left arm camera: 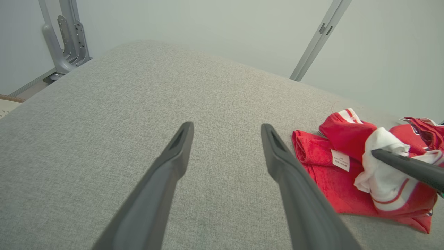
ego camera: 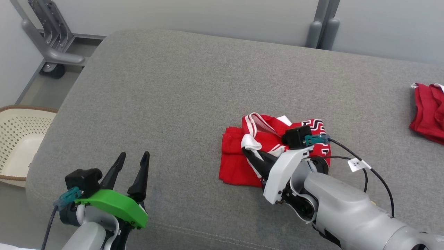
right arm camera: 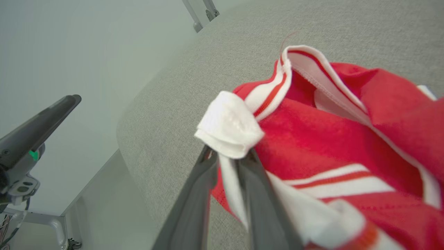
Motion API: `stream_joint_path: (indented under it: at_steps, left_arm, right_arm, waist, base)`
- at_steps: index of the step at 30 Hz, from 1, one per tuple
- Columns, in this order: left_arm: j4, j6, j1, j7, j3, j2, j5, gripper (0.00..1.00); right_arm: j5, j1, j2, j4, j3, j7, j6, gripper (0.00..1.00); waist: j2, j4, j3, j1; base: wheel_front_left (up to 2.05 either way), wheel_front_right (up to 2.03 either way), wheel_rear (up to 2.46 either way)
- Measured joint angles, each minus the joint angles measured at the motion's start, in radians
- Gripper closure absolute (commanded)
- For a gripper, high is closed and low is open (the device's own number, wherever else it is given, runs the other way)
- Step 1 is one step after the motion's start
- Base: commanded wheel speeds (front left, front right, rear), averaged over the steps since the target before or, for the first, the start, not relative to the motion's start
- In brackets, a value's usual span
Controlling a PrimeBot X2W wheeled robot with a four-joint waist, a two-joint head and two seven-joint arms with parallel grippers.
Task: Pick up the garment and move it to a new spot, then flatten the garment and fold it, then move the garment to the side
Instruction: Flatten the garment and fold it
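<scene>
Lying crumpled on the grey cushion, right of centre in the head view, the garment is a red jersey with white and red striped trim and a black-and-white pattern on the part nearest the right arm. The right gripper reaches into it from the lower right, fingers pointing up and left, tips at a bunched white fold on the near side of the heap. In the right wrist view the two fingers stand close together with a narrow strip of white trim pinched between them, and a rolled white fold of the garment sits right at their tips; the rest of the cloth lies slack on the cushion, none of it lifted clear. The left wrist view shows a white label on the red cloth and one right finger laid across the white part. The left gripper hovers at the lower left over bare cushion, well apart from the garment, its fingers spread as wide as they go and nothing between them; from its own wrist camera the two fingers frame only grey fabric. A second red cloth lies at the far right edge of the cushion, apart from the garment. A pale perforated basket stands on the floor past the left end, and a grey metal frame stands at the upper left
</scene>
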Motion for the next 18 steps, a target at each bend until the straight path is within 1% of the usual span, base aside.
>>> stream_joint_path:
  at_steps: [1, 2, 9, 18]
  left_arm:
    - [0.000, 0.000, 0.000, 0.000, 0.000, 0.000, 0.000, 0.00]
    - [0.000, 0.000, 0.000, 0.000, 0.000, 0.000, 0.000, 0.00]
    - [0.000, 0.000, 0.002, 0.000, 0.008, 0.003, 0.000, 0.00]
    - [0.000, 0.004, 0.010, 0.000, 0.023, 0.010, 0.000, 0.00]
  right_arm:
    - [0.000, 0.000, 0.003, 0.004, 0.001, 0.000, 0.000, 0.38]
    - [0.000, 0.000, 0.006, 0.007, 0.003, 0.000, 0.000, 0.00]
    - [-0.011, -0.003, 0.014, 0.021, 0.011, 0.000, 0.001, 0.00]
    - [-0.027, -0.031, 0.022, -0.007, 0.011, -0.014, 0.002, 0.00]
  waist:
    - [0.0000, 0.001, 0.000, 0.0000]
    - [0.0000, 0.001, 0.000, 0.0000]
    - [0.0000, -0.004, 0.001, 0.0000]
    - [0.0000, -0.040, -0.005, 0.0000]
  base:
    - [0.00, 0.00, 0.00]
    - [0.00, 0.00, 0.00]
    - [0.00, 0.00, 0.00]
    - [0.00, 0.00, 0.00]
